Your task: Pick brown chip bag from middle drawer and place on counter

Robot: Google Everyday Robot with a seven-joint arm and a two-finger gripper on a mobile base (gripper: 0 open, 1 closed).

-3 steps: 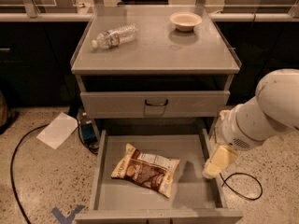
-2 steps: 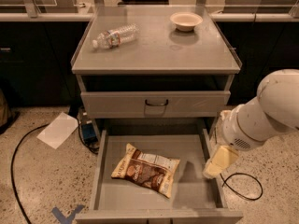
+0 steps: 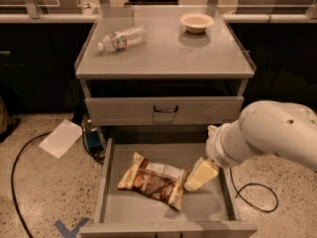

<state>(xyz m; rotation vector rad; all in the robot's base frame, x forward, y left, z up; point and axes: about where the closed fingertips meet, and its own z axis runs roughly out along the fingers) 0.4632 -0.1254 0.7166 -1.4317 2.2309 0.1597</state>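
The brown chip bag (image 3: pixel 151 178) lies flat on the floor of the open middle drawer (image 3: pixel 143 212), at its centre, with a cream end toward the back left. My gripper (image 3: pixel 199 176) hangs inside the drawer at the bag's right end, right beside it or touching it. The white arm (image 3: pixel 267 135) comes in from the right, over the drawer's right wall. The counter (image 3: pixel 163 53) is the grey top of the cabinet above.
A clear plastic bottle (image 3: pixel 121 37) lies on the counter's left side and a small bowl (image 3: pixel 196 22) stands at its back right. The upper drawer (image 3: pixel 165 109) with a dark handle is closed. A white sheet (image 3: pixel 61 138), a blue box (image 3: pixel 92 139) and cables (image 3: pixel 252 192) lie on the floor.
My gripper has moved left and down, from above the drawer's right wall to the bag's right end. The bag has not moved.
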